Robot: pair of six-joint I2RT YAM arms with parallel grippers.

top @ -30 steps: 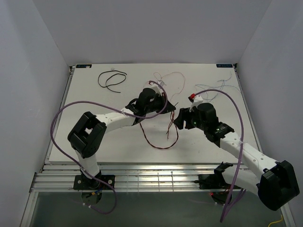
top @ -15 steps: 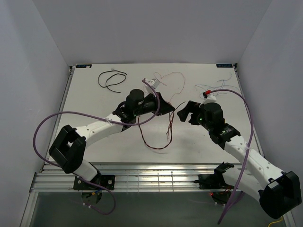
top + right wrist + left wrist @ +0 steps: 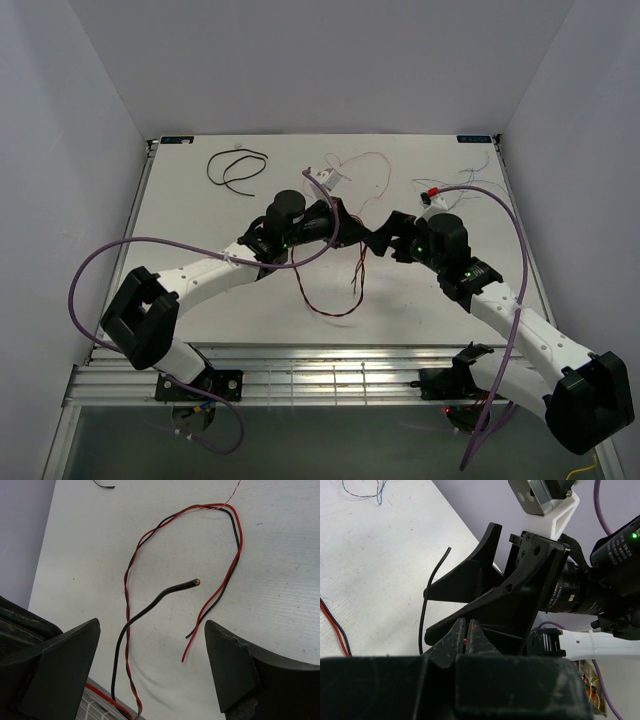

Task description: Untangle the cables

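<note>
A twisted red and black cable (image 3: 335, 308) loops on the table below both grippers; in the right wrist view it forms a loop (image 3: 235, 535). My left gripper (image 3: 352, 231) is shut, and a speck of red cable (image 3: 464, 641) shows between its pads. A thicker black cable (image 3: 150, 605) rises with a bare copper tip; its end (image 3: 427, 600) also stands up in the left wrist view. My right gripper (image 3: 380, 237) stands wide open right next to the left one, its fingers (image 3: 235, 665) on either side of the black cable without touching it.
Another black cable (image 3: 235, 170) lies coiled at the back left. Pale thin cables (image 3: 362, 165) lie at the back middle and more (image 3: 465, 185) at the back right. Purple hoses (image 3: 515, 290) arch over both arms. The table's front edge (image 3: 300, 347) meets a metal rail.
My right gripper has opened wide and risen a little, up against the left gripper. The left arm swung its elbow leftward and stays shut.
</note>
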